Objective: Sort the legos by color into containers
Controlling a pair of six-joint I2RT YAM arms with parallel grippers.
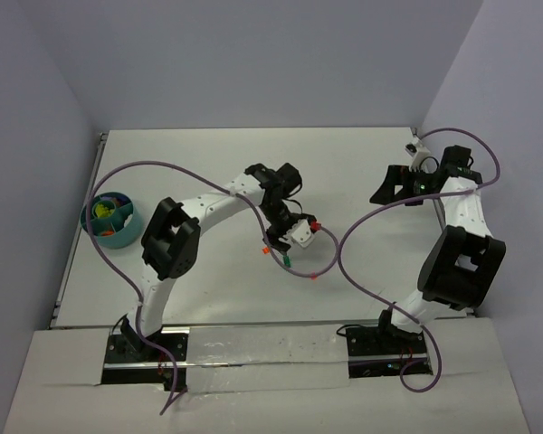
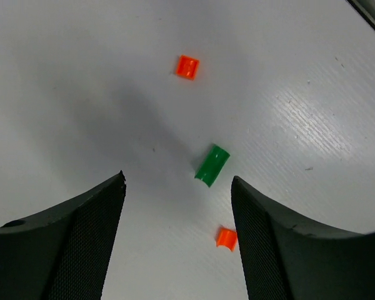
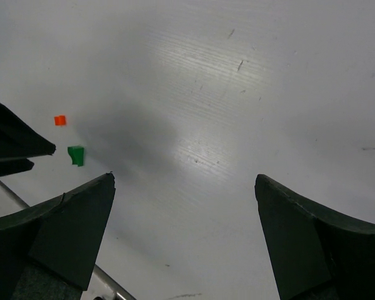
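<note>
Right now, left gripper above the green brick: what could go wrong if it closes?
1. The green brick lies off-centre under the open left gripper, close to one finger and skewed; closing may flick it away.
2. An orange piece sits beside that same finger and could get knocked or pinched along.

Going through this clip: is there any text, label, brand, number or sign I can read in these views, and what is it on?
None readable in any view.
The green brick, the upper orange brick, the lower orange brick, the teal bowl and the table show no print.
</note>
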